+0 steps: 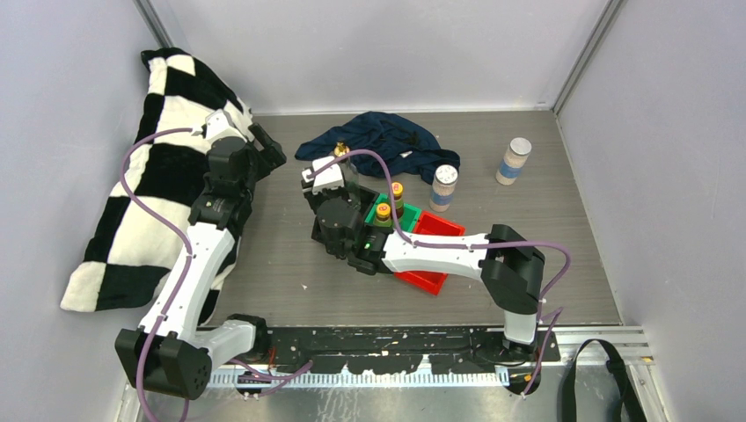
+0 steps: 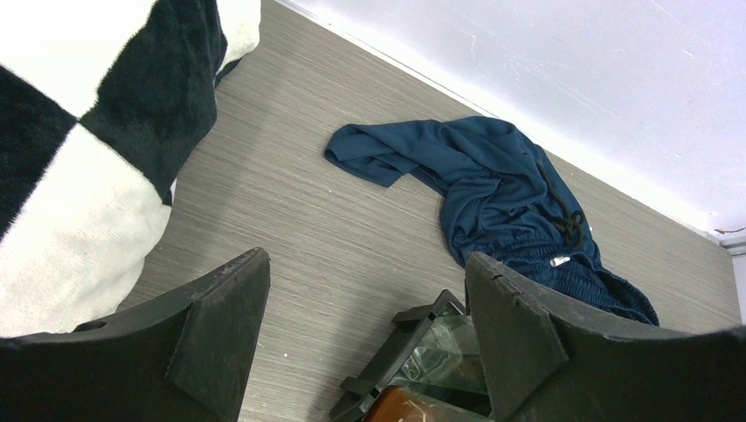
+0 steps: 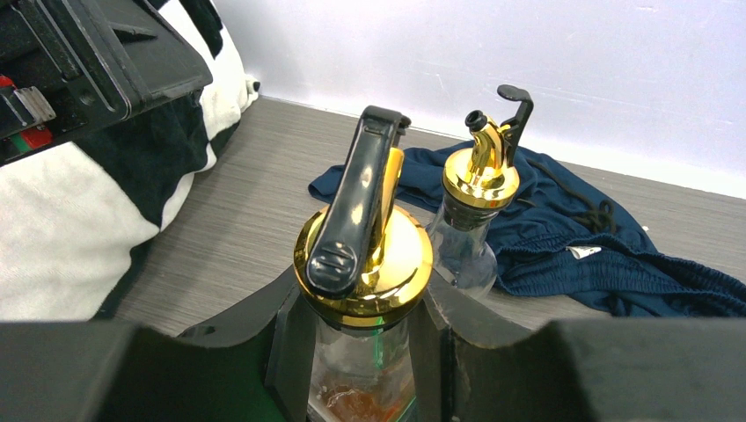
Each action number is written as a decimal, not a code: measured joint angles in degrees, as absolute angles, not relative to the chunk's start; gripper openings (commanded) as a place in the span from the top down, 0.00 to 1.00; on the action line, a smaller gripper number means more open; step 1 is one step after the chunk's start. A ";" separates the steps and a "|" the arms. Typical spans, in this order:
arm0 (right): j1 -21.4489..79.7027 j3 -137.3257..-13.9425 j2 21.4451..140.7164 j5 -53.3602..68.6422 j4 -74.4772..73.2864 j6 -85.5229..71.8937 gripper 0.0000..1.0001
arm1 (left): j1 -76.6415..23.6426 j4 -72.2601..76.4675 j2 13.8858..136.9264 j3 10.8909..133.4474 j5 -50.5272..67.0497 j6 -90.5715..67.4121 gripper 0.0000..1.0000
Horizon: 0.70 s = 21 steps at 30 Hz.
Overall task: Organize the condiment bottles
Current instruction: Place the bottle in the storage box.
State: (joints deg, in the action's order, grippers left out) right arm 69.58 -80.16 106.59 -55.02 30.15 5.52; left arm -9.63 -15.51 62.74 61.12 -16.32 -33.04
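My right gripper [image 3: 362,327] is shut on the neck of a clear glass bottle [image 3: 365,264] with a gold pourer top, held upright over the black bin [image 2: 396,352]. A second gold-topped glass bottle [image 3: 475,198] stands just behind it, by the blue cloth [image 1: 387,141]. Two dark yellow-capped bottles [image 1: 391,204] stand in the green bin [image 1: 376,204]. Two white-capped jars [image 1: 444,186] [image 1: 514,160] stand on the table to the right. My left gripper [image 1: 266,151] hangs open and empty left of the black bin, near the blanket.
A black-and-white checkered blanket [image 1: 167,176] covers the table's left side. The red bin [image 1: 433,255] lies partly under my right arm. Walls close in the back and both sides.
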 measured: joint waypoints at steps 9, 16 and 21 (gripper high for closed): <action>69.38 -78.78 107.00 -55.02 30.79 4.21 0.99 | -9.61 -15.53 62.74 61.08 -16.25 -33.04 0.18; 68.86 -77.30 107.33 -54.89 31.94 3.70 0.99 | -9.61 -15.51 62.74 61.04 -16.25 -33.04 0.18; 68.49 -76.82 107.39 -54.78 32.75 3.49 0.99 | -9.61 -15.51 62.74 61.04 -16.23 -33.04 0.19</action>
State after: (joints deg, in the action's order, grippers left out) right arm 68.49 -76.82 107.39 -54.78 32.75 3.49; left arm -9.61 -15.51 62.74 61.04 -16.23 -33.04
